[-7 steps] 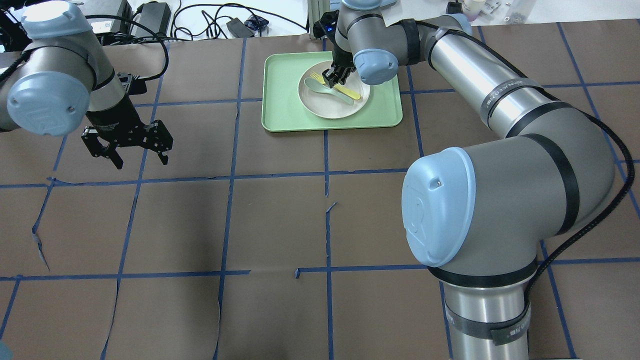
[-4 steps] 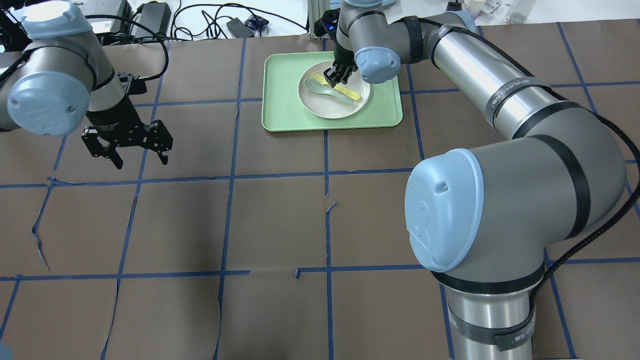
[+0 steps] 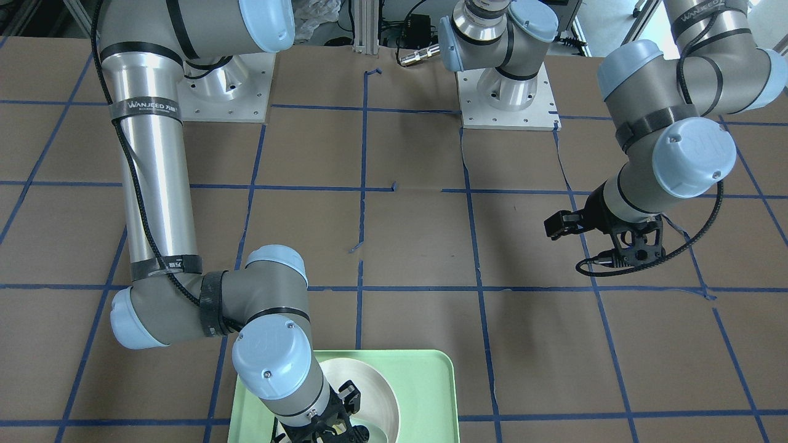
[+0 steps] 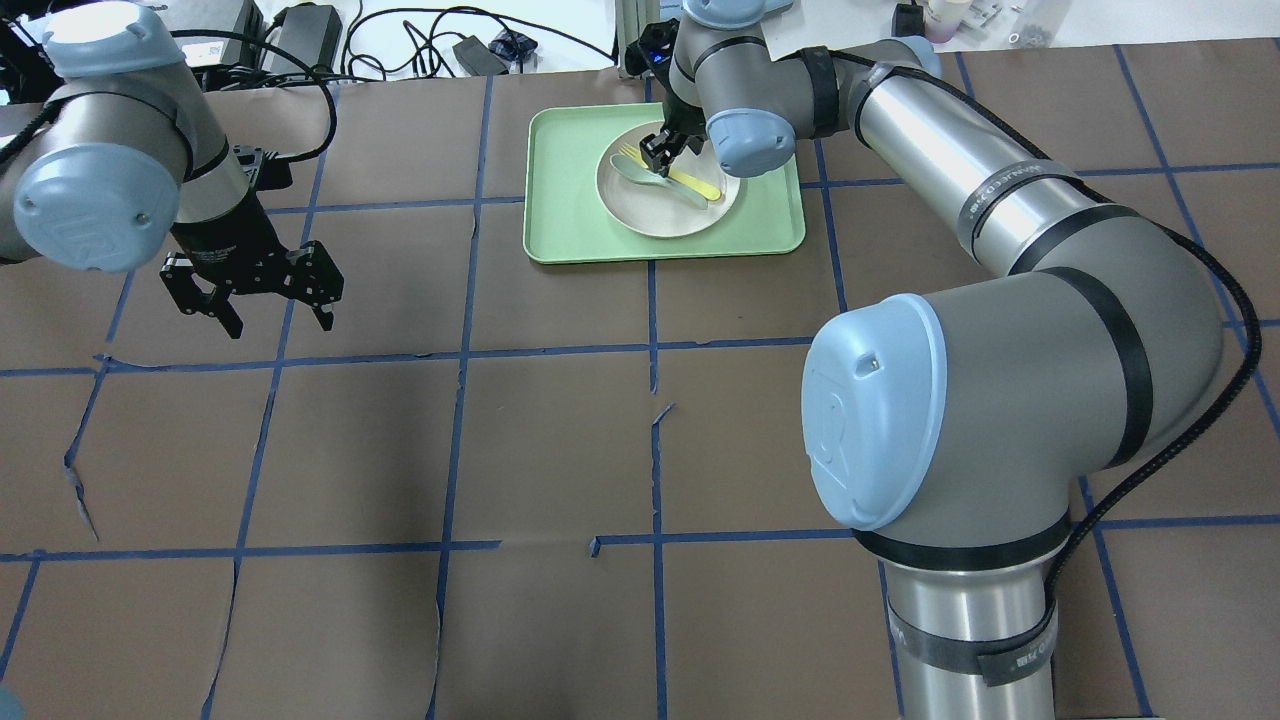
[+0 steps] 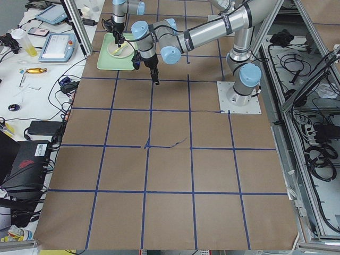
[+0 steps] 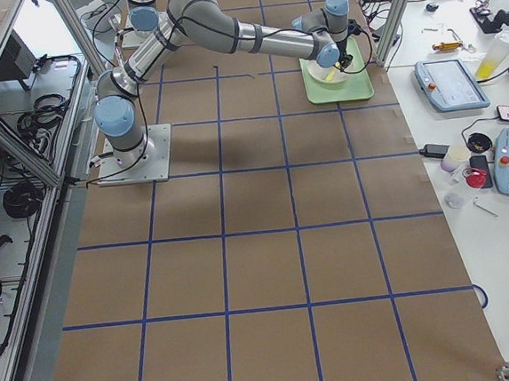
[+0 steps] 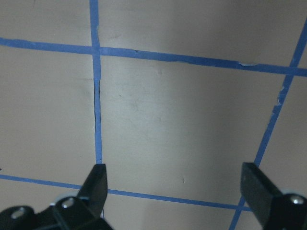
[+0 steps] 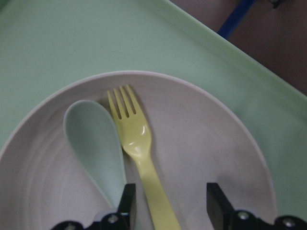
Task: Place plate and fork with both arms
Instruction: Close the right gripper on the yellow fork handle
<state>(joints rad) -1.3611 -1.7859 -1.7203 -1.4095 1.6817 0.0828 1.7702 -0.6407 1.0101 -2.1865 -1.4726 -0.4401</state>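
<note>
Settling over the plate (image 8: 220, 143), the right hand (image 8: 170, 194) has crept a little toward the tine end of the fork (image 8: 138, 143) within the last second. Its fingers now stand apart on either side of the yellow handle, gripping nothing yet. This suggests the fork pick is about to begin, with closing the likely next step. The left hand (image 7: 173, 178) has not moved; it hangs open over bare counter (image 4: 550, 450), well apart from the tray (image 8: 72, 43). The slim pale-yellow fork lies flat in the off-white plate, right against a grey-green spoon (image 8: 93, 139). The spoon's handle runs close to one finger and could be caught too. The plate sits in the light green tray.
</note>
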